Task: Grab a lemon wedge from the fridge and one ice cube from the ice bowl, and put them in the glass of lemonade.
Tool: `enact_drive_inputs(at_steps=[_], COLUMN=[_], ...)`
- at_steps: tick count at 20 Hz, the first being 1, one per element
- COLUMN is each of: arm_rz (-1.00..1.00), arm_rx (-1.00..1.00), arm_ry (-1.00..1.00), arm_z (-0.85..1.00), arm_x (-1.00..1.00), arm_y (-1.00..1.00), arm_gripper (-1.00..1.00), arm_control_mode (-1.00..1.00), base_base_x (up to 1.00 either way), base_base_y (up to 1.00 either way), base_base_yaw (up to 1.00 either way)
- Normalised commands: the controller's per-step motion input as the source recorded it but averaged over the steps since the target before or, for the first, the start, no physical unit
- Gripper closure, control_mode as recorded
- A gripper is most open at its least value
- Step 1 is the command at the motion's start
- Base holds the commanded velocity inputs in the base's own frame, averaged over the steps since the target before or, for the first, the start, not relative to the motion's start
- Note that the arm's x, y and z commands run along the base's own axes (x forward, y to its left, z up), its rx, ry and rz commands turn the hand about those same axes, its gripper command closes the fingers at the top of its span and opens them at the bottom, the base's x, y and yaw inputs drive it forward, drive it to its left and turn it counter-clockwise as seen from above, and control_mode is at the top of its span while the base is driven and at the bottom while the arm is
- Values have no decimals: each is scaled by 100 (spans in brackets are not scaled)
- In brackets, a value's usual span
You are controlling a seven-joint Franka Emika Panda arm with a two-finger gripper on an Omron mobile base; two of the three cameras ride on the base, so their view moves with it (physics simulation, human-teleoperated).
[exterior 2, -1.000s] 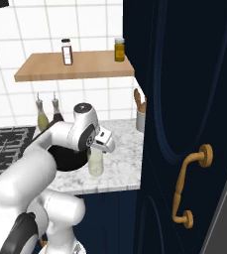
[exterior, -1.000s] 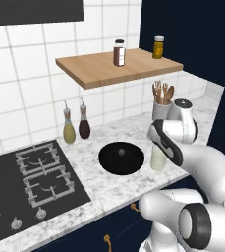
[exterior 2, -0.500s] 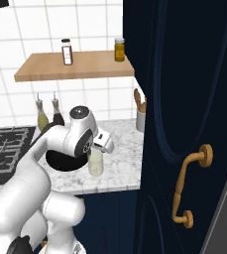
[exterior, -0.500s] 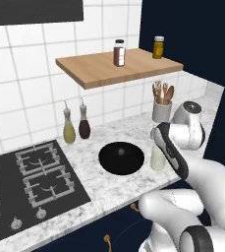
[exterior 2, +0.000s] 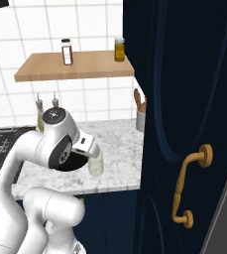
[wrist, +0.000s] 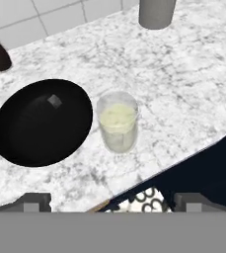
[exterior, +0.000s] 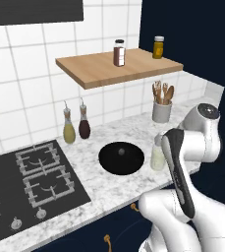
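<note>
A: How many big things are there?

B: One dark blue cabinet door (exterior 2: 184,99) with a gold handle (exterior 2: 189,186). One wooden shelf (exterior: 116,69) with two jars (exterior: 119,52) on it. One stove (exterior: 30,182).

A: And on the white marble counter (wrist: 183,84)?

B: One black ice bowl (wrist: 40,123) with one ice cube (wrist: 55,101) inside. One glass of lemonade (wrist: 117,123) just beside the bowl. One grey cup (exterior: 161,110) of wooden spoons. Two bottles (exterior: 69,129) by the white tile wall.

A: What about the claw?

B: The gripper (wrist: 112,201) hangs above the glass, its tips wide apart, holding nothing (they are cut off at the bottom).
</note>
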Motion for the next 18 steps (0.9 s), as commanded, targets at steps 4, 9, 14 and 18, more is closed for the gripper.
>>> enact_drive_inputs(at_steps=[4,9,14,18], arm_rz=[14,1,0,0], arm_rx=[-2,2,0,0], arm_ry=[17,1,0,0], arm_z=[82,6,0,0], arm_x=[-89,-75,0,-28], arm_y=[51,15,0,2], arm_gripper=[-100,-100,-100,-100], arm_control_mode=[-100,-100,-100,100], base_base_x=[0,0,0,-50], base_base_y=[0,0,0,14], base_base_yaw=[0,0,0,0])
